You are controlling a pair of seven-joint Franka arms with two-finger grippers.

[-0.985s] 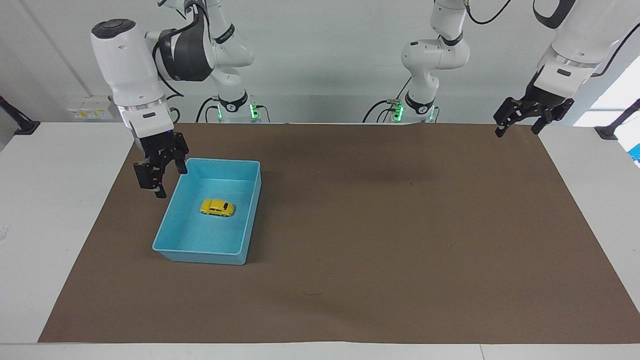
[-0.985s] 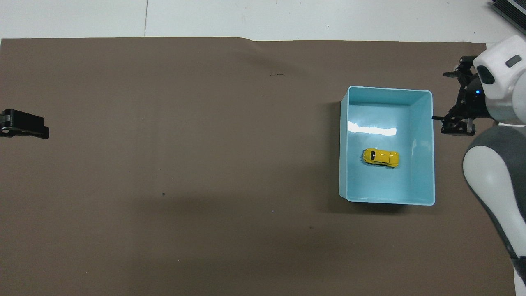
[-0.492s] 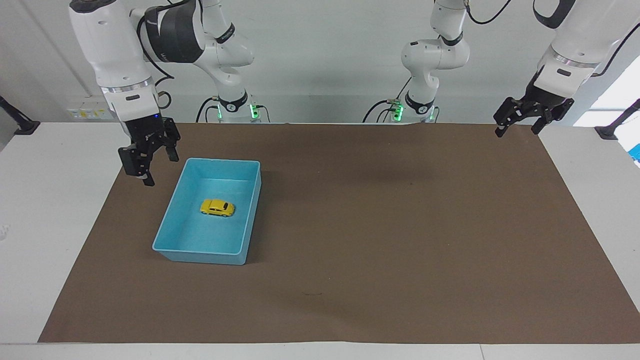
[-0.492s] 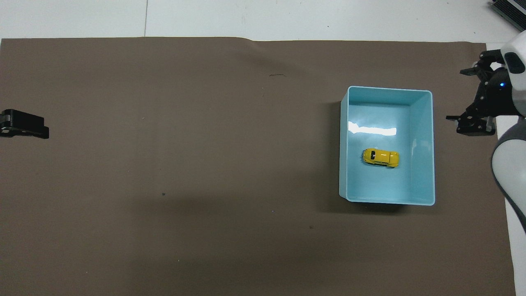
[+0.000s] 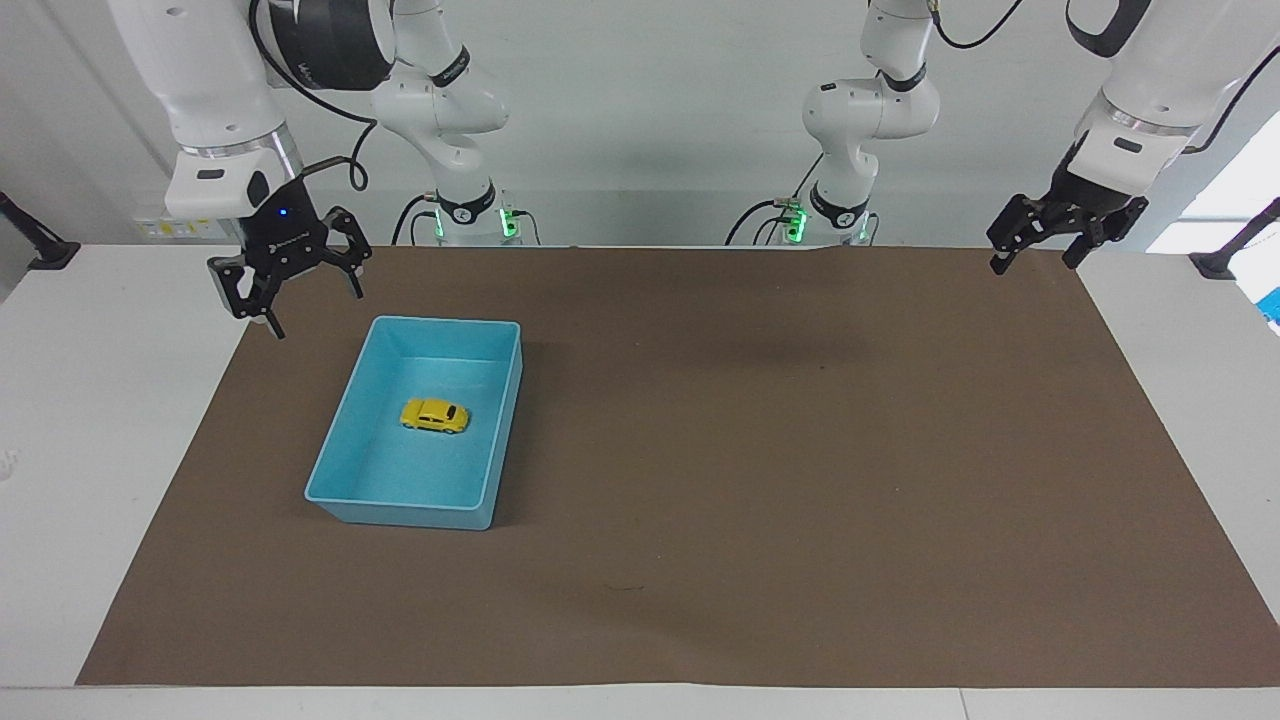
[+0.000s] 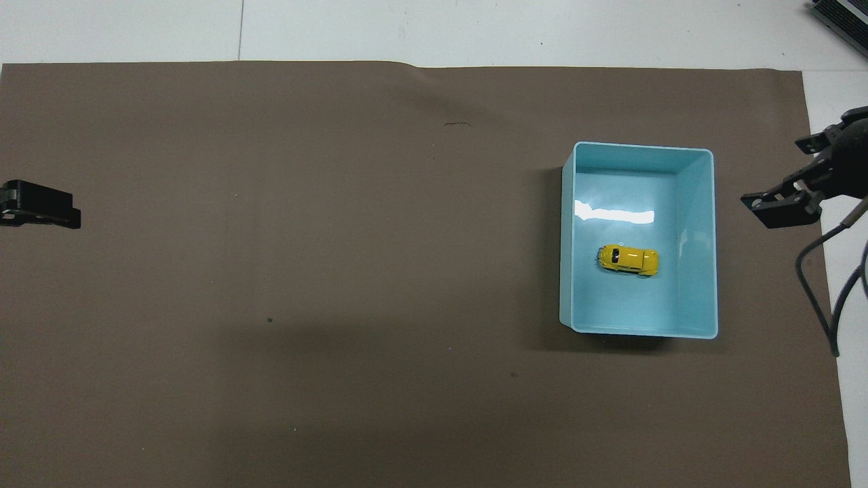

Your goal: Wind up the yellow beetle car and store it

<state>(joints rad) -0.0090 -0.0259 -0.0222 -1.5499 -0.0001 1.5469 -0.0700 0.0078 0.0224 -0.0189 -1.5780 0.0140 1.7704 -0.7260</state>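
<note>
The yellow beetle car sits in the blue bin — stored, by the look of it. The right gripper hangs beside the bin, fingers spread and empty; the left gripper waits well apart, open too.

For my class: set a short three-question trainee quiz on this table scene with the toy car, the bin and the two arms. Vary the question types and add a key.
1. True or false: the yellow beetle car lies inside the light blue bin.
2. The right gripper is: A) closed on the car; B) open and empty, up beside the bin's corner nearest the robots; C) inside the bin.
3. Fill in: the left gripper waits with open jaws over the ____ arm's end of the brown mat.

Key: 1 true; 2 B; 3 left.
</note>
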